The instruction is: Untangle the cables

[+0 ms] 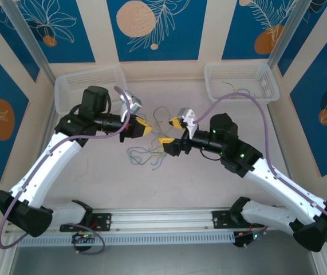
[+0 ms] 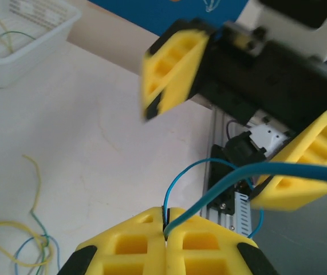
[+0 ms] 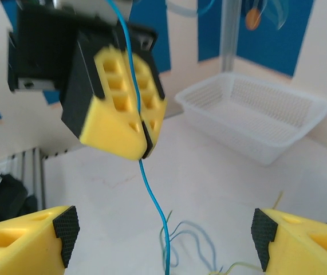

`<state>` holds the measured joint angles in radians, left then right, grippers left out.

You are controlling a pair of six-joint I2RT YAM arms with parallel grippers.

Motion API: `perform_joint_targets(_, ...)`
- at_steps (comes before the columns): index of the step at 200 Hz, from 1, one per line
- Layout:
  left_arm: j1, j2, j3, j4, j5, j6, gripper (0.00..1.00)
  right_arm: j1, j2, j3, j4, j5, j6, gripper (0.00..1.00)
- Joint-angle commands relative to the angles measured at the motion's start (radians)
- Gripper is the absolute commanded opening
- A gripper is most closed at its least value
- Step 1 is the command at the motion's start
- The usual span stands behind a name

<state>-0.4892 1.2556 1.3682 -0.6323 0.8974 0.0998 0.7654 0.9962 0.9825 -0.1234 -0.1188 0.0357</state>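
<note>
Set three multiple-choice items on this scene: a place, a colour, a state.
1. Where does the loose heap of cables lie? A. in a basket B. on the table C. on the rail
2. What colour is the wire in the left gripper? A. red B. pale yellow C. blue
3. How is the right gripper? A. open B. shut on a wire C. shut on a basket
Answers: 1 B, it rests on the table by the grippers; 2 C, a blue strand leaves its shut fingers; 3 A, its fingers stand wide apart.
</note>
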Motion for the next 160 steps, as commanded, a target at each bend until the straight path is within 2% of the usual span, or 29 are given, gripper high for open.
perform_joint_targets(1,-0.035,0.019,0.031,-0.007,0.066,0.050,0.00,0.006,0.028,0.047,-0.009,-0.117,-0.012,0.81)
perform_joint_targets(9,-0.042,0.020,0.029,-0.008,0.057,0.052,0.00,0.006,0.046,0.056,-0.015,-0.146,-0.021,0.78)
perform_joint_targets(21,-0.046,0.020,0.025,-0.006,0.051,0.054,0.00,0.008,0.070,0.069,-0.029,-0.178,-0.032,0.68)
perform_joint_targets(47,-0.057,0.013,0.013,0.014,0.068,0.047,0.00,0.006,0.102,0.079,-0.051,-0.174,-0.043,0.29)
perform_joint_targets(72,-0.057,0.011,0.002,0.018,0.045,0.051,0.00,0.006,0.099,0.081,-0.053,-0.166,-0.035,0.00)
perform_joint_targets(78,-0.057,0.014,0.000,0.015,0.041,0.054,0.02,0.007,0.097,0.084,-0.054,-0.160,-0.031,0.00)
perform_joint_targets(89,-0.058,0.019,0.000,0.001,0.032,0.069,0.15,0.005,0.084,0.084,-0.053,-0.144,-0.025,0.00)
perform_joint_targets(100,-0.057,0.026,0.001,-0.018,0.002,0.083,0.22,0.002,0.068,0.082,-0.053,-0.135,-0.017,0.00)
perform_joint_targets(104,-0.057,0.028,0.002,-0.025,-0.009,0.086,0.30,-0.001,0.061,0.080,-0.052,-0.135,-0.012,0.00)
perform_joint_targets(109,-0.058,0.031,-0.001,-0.032,-0.020,0.096,0.46,-0.004,0.050,0.078,-0.049,-0.136,-0.007,0.00)
perform_joint_targets(113,-0.058,0.032,-0.003,-0.036,-0.031,0.102,0.56,-0.007,0.042,0.076,-0.044,-0.138,0.001,0.00)
perform_joint_targets(131,-0.057,0.045,-0.022,-0.036,-0.117,0.100,0.80,-0.028,0.016,0.076,-0.040,-0.180,0.031,0.00)
perform_joint_targets(142,-0.058,0.059,-0.027,-0.040,-0.156,0.100,0.82,-0.034,0.005,0.085,-0.051,-0.207,0.043,0.00)
perform_joint_targets(160,-0.057,0.092,-0.022,-0.060,-0.228,0.093,0.74,-0.038,-0.012,0.094,-0.061,-0.240,0.061,0.00)
